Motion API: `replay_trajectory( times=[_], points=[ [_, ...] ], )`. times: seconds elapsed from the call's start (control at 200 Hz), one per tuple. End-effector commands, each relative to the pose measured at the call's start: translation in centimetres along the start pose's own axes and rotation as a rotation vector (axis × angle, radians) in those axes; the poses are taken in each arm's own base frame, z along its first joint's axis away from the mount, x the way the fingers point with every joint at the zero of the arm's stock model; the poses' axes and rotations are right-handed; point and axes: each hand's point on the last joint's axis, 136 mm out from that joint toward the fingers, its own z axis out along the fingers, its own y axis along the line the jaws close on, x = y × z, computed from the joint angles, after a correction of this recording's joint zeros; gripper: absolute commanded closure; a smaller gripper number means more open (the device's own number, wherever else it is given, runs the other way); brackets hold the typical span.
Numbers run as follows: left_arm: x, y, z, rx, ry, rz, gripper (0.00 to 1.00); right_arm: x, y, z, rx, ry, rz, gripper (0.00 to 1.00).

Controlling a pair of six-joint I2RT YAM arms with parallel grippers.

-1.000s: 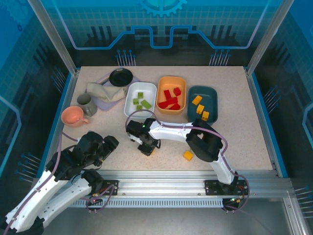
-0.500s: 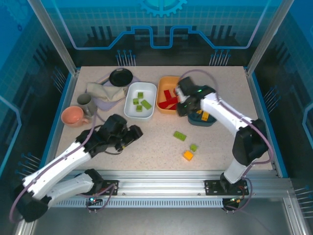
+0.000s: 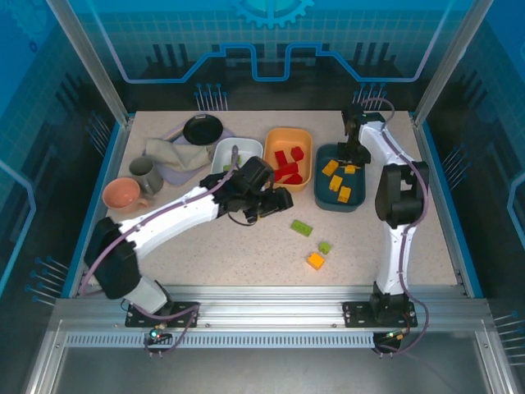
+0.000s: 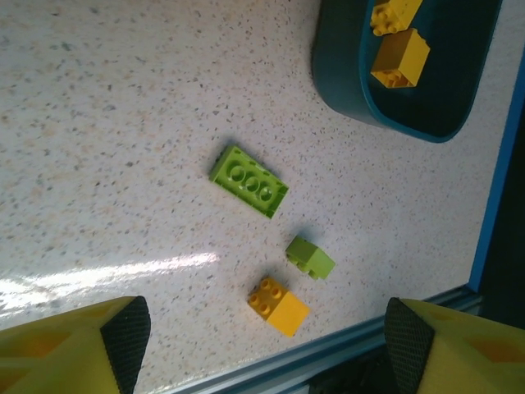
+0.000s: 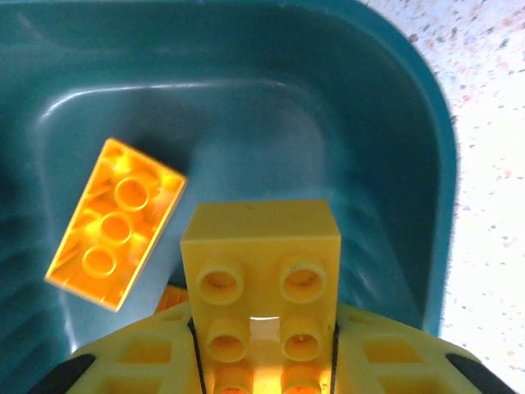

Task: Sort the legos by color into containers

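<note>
While gripped, lego [image 5: 260,246] overhangs tub [image 5: 394,107] (teal)

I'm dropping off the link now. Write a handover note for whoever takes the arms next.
Grippers: the right gripper is shut on a yellow brick over the teal tub. The left gripper is open and empty.
Done: red bricks are in the orange tub and yellow bricks in the teal tub. A bit of green shows in the white tub.
Left: release the held brick. The long green brick, small green brick and yellow-orange brick are loose.
</note>
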Motion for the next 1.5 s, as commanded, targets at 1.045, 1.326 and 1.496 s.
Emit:
replay_trajectory(
  times=[1.045, 1.326, 1.496],
  points=[
    [4.2, -0.8, 14.1, -0.401, 0.097, -0.818, 0.28, 22.7, 0.7, -17.4, -0.335, -0.319, -0.189, 0.33],
    [3.5, 0.9, 16.0, -0.439, 0.033, -0.855, 0.38, 24.8, -0.5, -18.1, -0.354, -0.316, -0.178, 0.33],
    [3.3, 1.9, 17.1, -0.444, 0.016, -0.858, 0.48, 24.8, -0.3, -18.4, -0.369, -0.319, -0.176, 0.33]
  ],
)
